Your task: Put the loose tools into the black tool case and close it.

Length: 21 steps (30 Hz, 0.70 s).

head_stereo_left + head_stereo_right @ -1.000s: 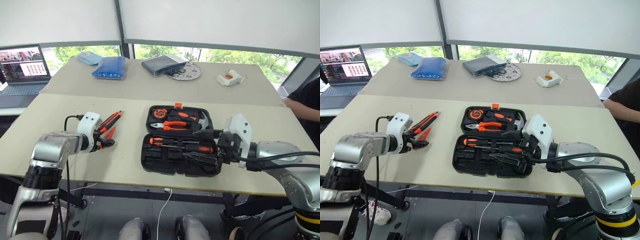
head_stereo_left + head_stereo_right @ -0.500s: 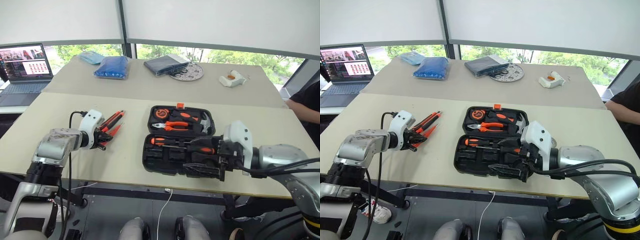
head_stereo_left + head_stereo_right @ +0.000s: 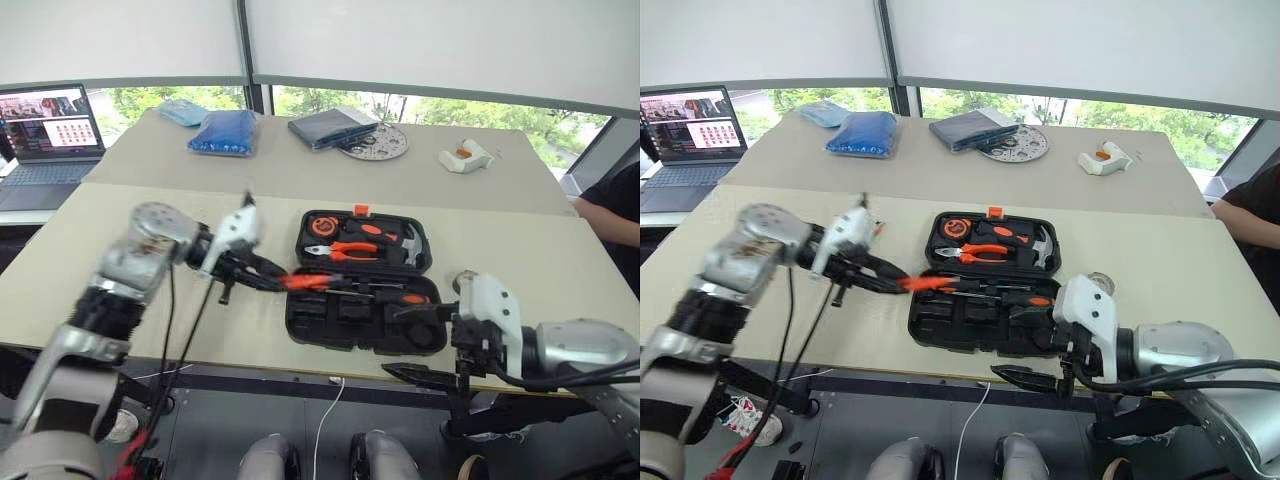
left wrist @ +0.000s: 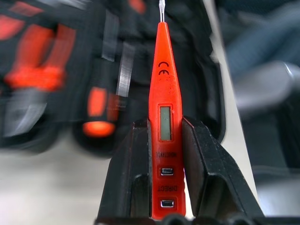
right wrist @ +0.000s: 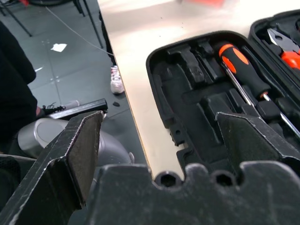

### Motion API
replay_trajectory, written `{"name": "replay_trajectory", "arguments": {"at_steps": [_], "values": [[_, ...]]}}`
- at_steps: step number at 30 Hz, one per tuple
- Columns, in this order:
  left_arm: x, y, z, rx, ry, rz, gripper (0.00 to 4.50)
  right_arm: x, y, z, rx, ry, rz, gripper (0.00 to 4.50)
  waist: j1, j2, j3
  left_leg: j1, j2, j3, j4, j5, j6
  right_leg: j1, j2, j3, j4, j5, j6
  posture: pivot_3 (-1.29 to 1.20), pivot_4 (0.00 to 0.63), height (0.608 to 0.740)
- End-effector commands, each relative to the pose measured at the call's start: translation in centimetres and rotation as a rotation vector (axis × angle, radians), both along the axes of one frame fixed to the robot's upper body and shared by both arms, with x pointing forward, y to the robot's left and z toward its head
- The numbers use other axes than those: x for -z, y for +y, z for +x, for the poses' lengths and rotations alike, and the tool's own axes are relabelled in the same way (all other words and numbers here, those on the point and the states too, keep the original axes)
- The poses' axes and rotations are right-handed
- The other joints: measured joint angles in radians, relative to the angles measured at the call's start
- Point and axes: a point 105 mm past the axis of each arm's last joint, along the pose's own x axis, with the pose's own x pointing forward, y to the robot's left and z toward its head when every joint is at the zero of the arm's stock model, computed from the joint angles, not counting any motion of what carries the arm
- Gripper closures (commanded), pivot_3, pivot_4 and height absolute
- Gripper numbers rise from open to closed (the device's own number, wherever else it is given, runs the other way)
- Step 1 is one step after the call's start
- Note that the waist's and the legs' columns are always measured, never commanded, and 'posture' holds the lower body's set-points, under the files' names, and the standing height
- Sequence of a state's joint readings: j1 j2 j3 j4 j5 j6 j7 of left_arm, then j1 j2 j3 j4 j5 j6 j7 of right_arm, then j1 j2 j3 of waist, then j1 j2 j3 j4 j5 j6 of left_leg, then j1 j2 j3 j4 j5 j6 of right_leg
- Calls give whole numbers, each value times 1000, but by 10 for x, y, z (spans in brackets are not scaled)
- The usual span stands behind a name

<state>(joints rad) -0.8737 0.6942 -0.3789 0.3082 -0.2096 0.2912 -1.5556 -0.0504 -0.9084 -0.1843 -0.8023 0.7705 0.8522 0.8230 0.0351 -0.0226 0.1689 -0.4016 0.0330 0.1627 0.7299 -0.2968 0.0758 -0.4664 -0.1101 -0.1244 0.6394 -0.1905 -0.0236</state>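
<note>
- Step in hand: carrying the small slim orange screwdriver (image 4: pixel 165 117) to the black tool case (image 3: pixel 362 322). My left gripper (image 4: pixel 164 154) is clamped on it at the handle end, one black finger on each side, metal tip pointing away from me.
- From the head views, the screwdriver is held out over the table (image 3: pixel 150 220), tip at the left edge of the case's near half.
- My right gripper (image 5: pixel 159 140) has its jaws wide apart, holding nothing. It hangs off the front edge of the table, just in front of the case's near right corner, out of the way.
- Next move, as I judge it: find the narrow moulded slot that fits this slim tool, line the shaft up with it, lower, then release. Which slot is meant for it I can't tell from here; the wrist view past the tip is blurred.
- Risk: the tip catches on a slot wall or on a tool already seated, so I should come in shallow.
- Case is open flat on the table, lid half on the far side, orange latch on its far rim.
- Lid half holds the orange-handled pliers (image 3: pixel 345 251), the hammer (image 3: pixel 408 244) and a small round orange-black item at its left.
- Near half holds an orange-and-black-handled screwdriver (image 5: pixel 243 75) along the hinge side; the slots nearer me look empty.
- Closing the case is not yet due.
</note>
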Motion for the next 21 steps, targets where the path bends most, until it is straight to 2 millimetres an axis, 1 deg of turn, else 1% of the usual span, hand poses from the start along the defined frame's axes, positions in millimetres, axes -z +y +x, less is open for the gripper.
{"name": "replay_trajectory", "arguments": {"at_steps": [1, 4, 11, 15, 19, 21], "values": [[0, -12, 17, -6, -44, 52, 4044, -8, 6, -6, -14, -62, 17, 0, 1, 0, 0, -1, 0, 0, 1, 0, 1, 0, 0, 0, 0, 0, 0, 0, 150, 718], [6, -22, 25, 5, -66, 80, 4044, -8, 4, -9, 2, -64, 17, 0, 1, -1, 0, -2, 0, 0, 1, -1, 2, -1, 0, 0, -1, 0, 0, 0, 150, 718], [10, -41, 25, 60, -27, 79, 4044, -8, 0, -6, 34, -73, 12, 0, 1, -1, 0, -3, 0, 0, 1, -2, 5, 0, 1, -1, -6, 2, 4, 0, 150, 718], [6, -51, 23, 61, 24, 62, 4044, -7, 2, -4, 41, -76, 15, 0, 1, -1, 0, -3, 0, 0, 2, -3, 7, 1, 1, -1, -9, 4, 6, 0, 150, 718], [7, -54, 21, 59, 54, 73, 4044, -5, 0, -2, 51, -73, 16, 0, 0, -1, 0, -4, 0, 0, 3, -4, 8, 1, 1, -1, -10, 4, 7, 0, 150, 718], [12, -53, 22, 66, 24, 97, 4044, -4, 0, -2, 56, -75, 20, 0, 0, -1, 0, -4, 0, 0, 3, -4, 8, 1, 1, -1, -10, 4, 7, 0, 150, 718]]}}
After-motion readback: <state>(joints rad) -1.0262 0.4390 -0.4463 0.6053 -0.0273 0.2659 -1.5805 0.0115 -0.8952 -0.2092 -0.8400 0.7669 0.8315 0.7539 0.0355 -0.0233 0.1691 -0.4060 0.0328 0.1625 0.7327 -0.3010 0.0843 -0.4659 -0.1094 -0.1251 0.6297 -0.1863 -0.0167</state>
